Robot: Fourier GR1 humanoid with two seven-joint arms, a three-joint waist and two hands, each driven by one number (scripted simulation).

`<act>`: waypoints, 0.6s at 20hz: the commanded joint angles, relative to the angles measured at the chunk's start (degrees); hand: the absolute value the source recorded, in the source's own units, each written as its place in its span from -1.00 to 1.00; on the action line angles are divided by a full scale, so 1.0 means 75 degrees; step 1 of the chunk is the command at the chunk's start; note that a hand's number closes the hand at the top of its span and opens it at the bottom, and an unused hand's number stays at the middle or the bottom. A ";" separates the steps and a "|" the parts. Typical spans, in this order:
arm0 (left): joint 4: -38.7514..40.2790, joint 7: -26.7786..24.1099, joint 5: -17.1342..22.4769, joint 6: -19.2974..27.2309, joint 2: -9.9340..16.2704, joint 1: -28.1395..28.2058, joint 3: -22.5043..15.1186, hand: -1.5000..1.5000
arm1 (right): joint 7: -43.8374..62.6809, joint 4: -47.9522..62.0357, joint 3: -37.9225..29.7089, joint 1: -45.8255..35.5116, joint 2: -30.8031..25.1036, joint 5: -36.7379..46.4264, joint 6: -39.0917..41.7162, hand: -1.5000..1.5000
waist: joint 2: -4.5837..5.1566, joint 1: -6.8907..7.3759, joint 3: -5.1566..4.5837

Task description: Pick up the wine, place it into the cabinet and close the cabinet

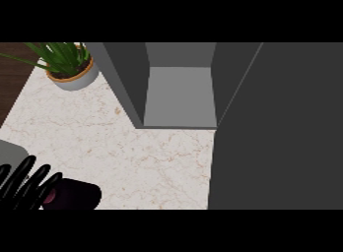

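Touching the wine [72,194], left hand [18,184] nears counter [131,152] edge.

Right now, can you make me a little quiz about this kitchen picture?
1. True or false: the cabinet is open.
2. Which hand is by the wine: A left, B right?
3. What stands at the counter's far left corner?

Key: 1 true. 2 A, the left; whether it grips the wine is unclear. 3 A potted plant.
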 commanded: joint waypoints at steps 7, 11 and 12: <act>-0.1430 0.0825 0.1870 0.0229 0.0509 0.0918 0.0783 -1.00 | 0.1750 -0.1714 -0.0068 0.0052 -0.0289 -0.0596 -0.0152 -1.00 | 0.0006 -0.0014 0.0005; -0.1222 0.1032 0.2458 0.0446 0.0804 0.0548 0.1397 -1.00 | 0.1980 -0.1666 0.0323 -0.0348 -0.0049 -0.0136 -0.0521 -1.00 | 0.0014 -0.0013 0.0001; -0.1920 0.1178 0.2646 0.0859 0.0780 0.0824 0.1391 -1.00 | 0.1781 -0.1480 0.0019 -0.0330 -0.0168 -0.0388 -0.0373 -1.00 | -0.0004 0.0040 0.0011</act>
